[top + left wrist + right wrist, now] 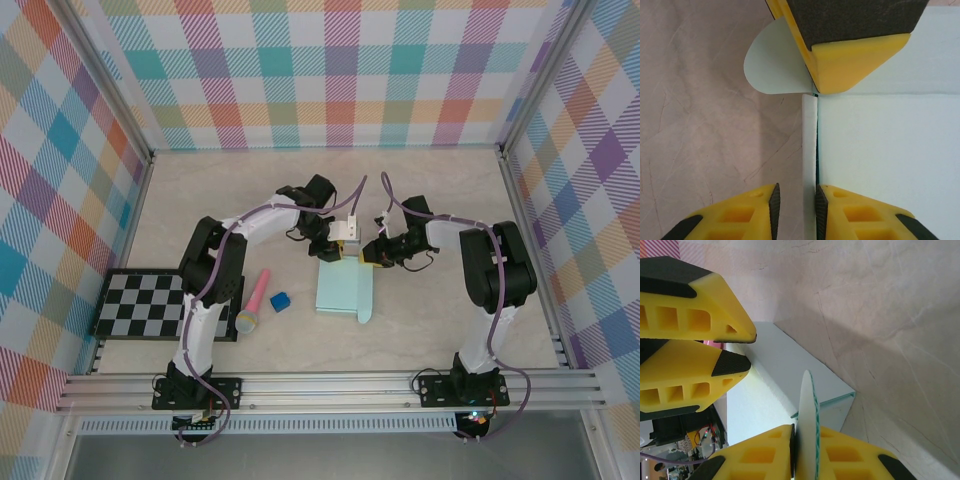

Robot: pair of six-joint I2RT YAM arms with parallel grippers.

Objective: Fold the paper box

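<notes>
On the left of the beige tabletop [450, 200] lie a black-and-white checkered mat [140, 305], then a pink toy microphone [255, 300] and a tiny dark blue cube [280, 300], none of them in play.

At the centre sits the pale mint-blue thin card paper box [342, 290], its top panel raised above the tabletop on the walls. At its far edge, the left end effector [796, 195] straddles a narrow upright side strip [810, 150], jaws slightly apart and not closed on it. The right end effector [805, 432] is clamped on a rounded tab [807, 395], holding it upright.

By my reading, folding is at a late stage: the walls are up and the lid lies over them. The final tuck looks undone.
</notes>
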